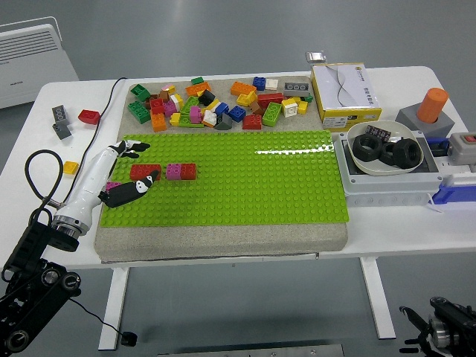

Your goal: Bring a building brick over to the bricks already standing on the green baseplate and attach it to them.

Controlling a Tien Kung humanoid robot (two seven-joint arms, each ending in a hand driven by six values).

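**Left hand over the baseplate's left edge, pink brick beneath it**

At the bottom right corner, below the table's edge, the right hand (439,335) shows only in part; whether its fingers are spread or curled cannot be told.

The left arm rises from the lower left corner, a black cable looping beside it. The left hand (119,175) lies over the left end of the green baseplate (245,186), which sits on a grey slab (223,239) on the white table (387,245). Its fingers are loosely extended and clasp nothing: the upper black fingertips (136,149) point right near the plate's far left corner, and a lower finger (135,189) points toward the standing bricks. A pink brick (113,185) shows just under the hand on the plate's left edge; contact between the two cannot be confirmed.

Just right of the hand stands a red brick (145,171). A short gap beyond it, a pink and red pair (181,172) stands joined side by side in the same row.

Off the slab to the left lie a yellow brick (71,167), then farther back a red piece (88,116) and two grey pieces (59,120).

Behind the baseplate a loose pile of bricks (216,104) in mixed colours covers the slab's far strip. To the right are a white bowl (387,152) holding large black nuts on a grey box, a yellow carton (344,92), and an orange cylinder (432,104) on a grey base.
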